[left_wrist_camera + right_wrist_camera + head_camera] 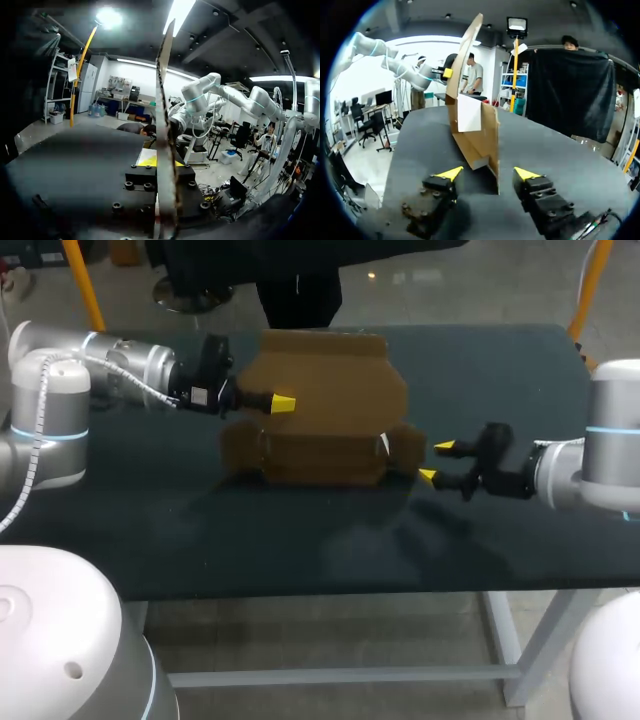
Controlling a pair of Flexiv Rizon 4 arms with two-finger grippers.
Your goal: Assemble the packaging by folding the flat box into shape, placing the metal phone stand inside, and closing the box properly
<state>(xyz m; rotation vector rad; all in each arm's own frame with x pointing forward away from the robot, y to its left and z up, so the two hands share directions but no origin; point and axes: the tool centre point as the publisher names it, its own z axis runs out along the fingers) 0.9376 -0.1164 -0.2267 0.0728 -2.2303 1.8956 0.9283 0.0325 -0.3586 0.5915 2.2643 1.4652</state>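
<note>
Now dark table [300, 540] bears cardboard box [320, 410]; left gripper [282, 404] clamps it, right gripper [436, 462] spread.

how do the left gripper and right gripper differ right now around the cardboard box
Grip: the left gripper is shut on the raised panel of the cardboard box; the right gripper is open, holding nothing.
Place: the left gripper is at the box's left, up on the tall panel; the right gripper is at its right end, lower, the end flap's edge ahead of its finger gap.
Both have yellow tips and point in at the box.
</note>
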